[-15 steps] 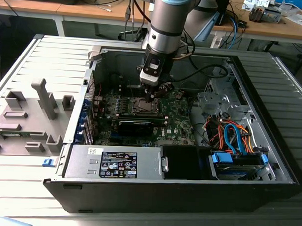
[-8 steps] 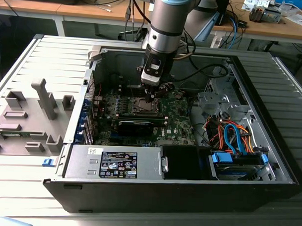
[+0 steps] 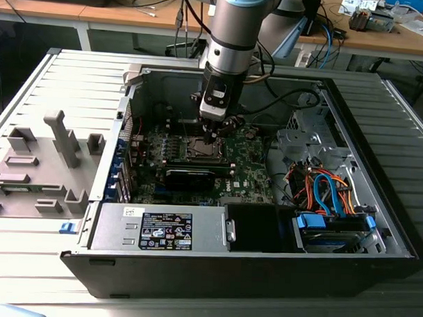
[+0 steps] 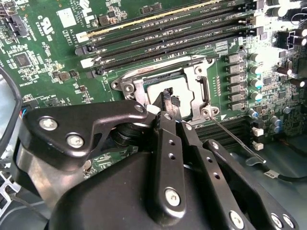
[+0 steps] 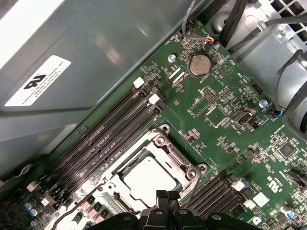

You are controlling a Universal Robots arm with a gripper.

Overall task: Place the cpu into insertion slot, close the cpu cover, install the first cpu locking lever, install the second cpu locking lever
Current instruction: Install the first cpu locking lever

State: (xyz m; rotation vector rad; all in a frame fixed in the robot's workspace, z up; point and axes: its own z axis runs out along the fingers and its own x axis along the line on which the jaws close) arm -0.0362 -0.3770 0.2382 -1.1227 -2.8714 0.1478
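In the exterior view a grey slatted surface (image 3: 27, 263) carries everything. On that view's left stand pale grey plastic holders (image 3: 48, 160), with a small blue clip (image 3: 68, 227) near the case. In the middle lies an open black computer case (image 3: 193, 276), its green board (image 3: 253, 167) facing up and a grey power box (image 3: 160, 230) along the near wall. The arm (image 3: 233, 41) reaches down into the case, and its claw (image 3: 211, 135) hangs right over the socket (image 3: 198, 150).

In both wrist views the claw (image 4: 169, 98) (image 5: 166, 195) has its tips pressed together, pinching nothing I can see, just over the edge of the chip (image 4: 182, 85) (image 5: 148, 176). The chip lies flat in the socket, with the cover plate (image 4: 198, 87) (image 5: 176, 155) down around it. A thin metal lever (image 4: 235, 138) sticks out beside the socket.

On the exterior view's right, blue and orange cables (image 3: 328, 190) lie over a drive. Behind, wooden desks (image 3: 119, 16) line the room.
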